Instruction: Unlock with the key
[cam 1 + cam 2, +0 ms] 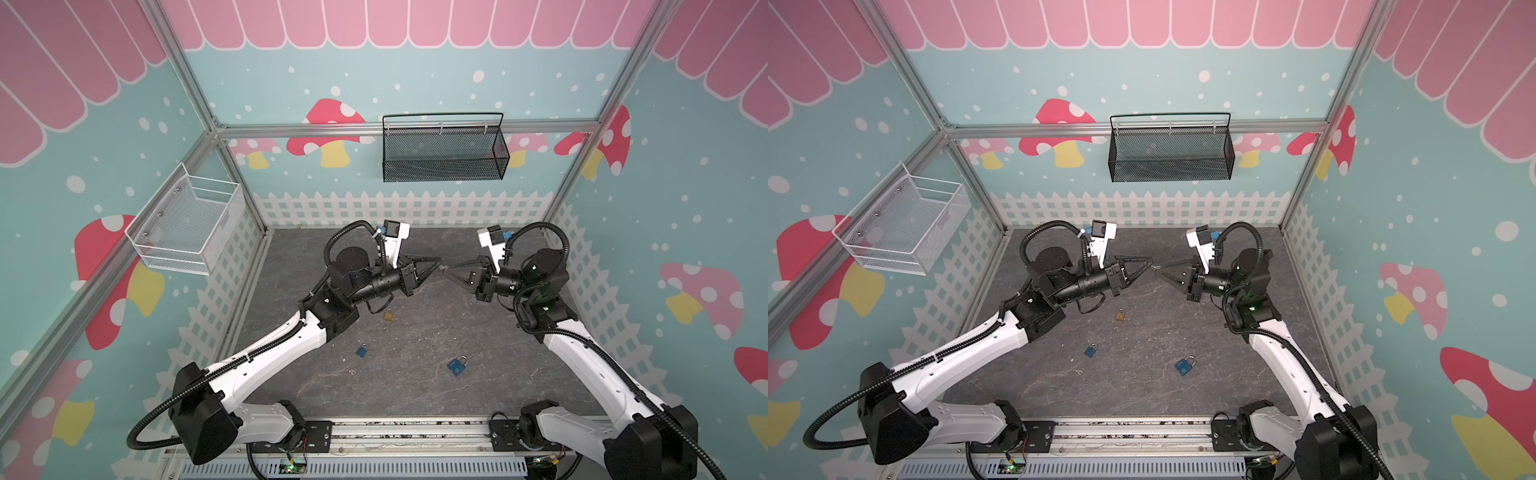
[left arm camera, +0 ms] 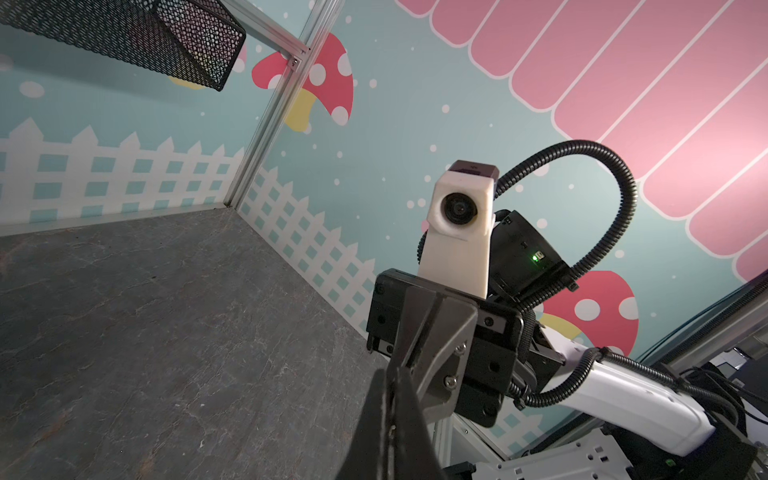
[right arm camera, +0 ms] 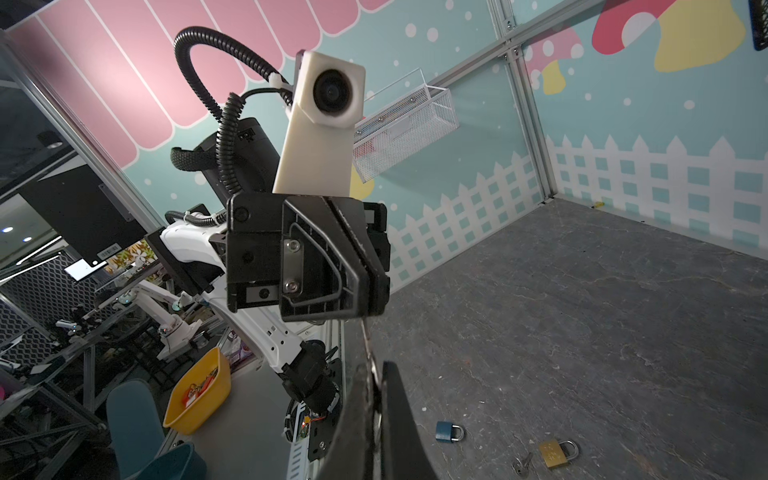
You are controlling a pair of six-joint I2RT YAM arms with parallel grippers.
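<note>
Pastel walls with mushrooms and a white picket fence box in a dark grey, stone-veined tabletop (image 1: 415, 399). Above its back half, the left gripper (image 1: 437, 262) and the right gripper (image 1: 445, 271) meet tip to tip in the air, and the key (image 3: 365, 337) bridges them. It is a thin, silvery sliver with a slim shaft and a rounded head. In the right wrist view its shaft end is pinched in the closed left jaws, and its head is clamped between the right fingers (image 3: 398, 411), which are also closed. In both top views it shows only as a pale speck between the 2 tips.

On the tabletop lie 3 padlocks. The brass padlock (image 1: 388, 314) is nearest the grippers. The small blue padlock (image 1: 362, 351) lies nearer the front, and the larger blue padlock (image 1: 458, 365) is to its right. A black mesh basket (image 1: 442, 153) hangs on the back wall and a white wire basket (image 1: 187, 220) on the left wall.
</note>
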